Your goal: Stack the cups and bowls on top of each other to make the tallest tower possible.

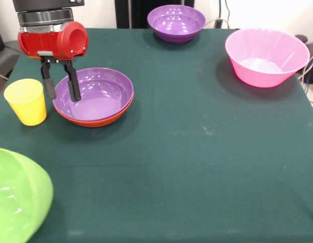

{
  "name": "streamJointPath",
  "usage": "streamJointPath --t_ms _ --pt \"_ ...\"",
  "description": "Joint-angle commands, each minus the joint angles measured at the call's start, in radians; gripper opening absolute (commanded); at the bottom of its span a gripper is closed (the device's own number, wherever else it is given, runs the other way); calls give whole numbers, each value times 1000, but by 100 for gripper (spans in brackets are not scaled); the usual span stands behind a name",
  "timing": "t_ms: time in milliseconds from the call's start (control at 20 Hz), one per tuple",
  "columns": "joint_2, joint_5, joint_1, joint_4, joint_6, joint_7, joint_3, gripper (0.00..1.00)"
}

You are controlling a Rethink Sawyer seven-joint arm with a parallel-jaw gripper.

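Observation:
A purple bowl (pixel 98 94) is nested inside a wide orange bowl (pixel 95 120) at the left of the table, forming a low stack. My gripper (pixel 62 93) hangs open over the left rim of that stack, with one finger (pixel 73 85) inside the purple bowl and the other outside it. Nothing is held between the fingers. A yellow cup (pixel 26 101) stands upright just left of the gripper. A second purple bowl (pixel 176 23) sits at the far edge. A big pink bowl (pixel 266 56) stands at the far right. A lime green bowl (pixel 17 200) lies tipped at the near left corner.
The dark green tablecloth (pixel 197 152) covers the table. Cables (pixel 311 66) hang past the right edge near the pink bowl.

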Motion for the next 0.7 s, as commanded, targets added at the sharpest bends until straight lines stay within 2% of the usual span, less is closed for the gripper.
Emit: streamJointPath --t_ms 50,250,700 --pt "27 -75 42 -42 104 -147 35 100" --pt "29 -79 38 -42 101 -151 37 100" --pt "-18 -76 54 -3 92 -114 22 100"
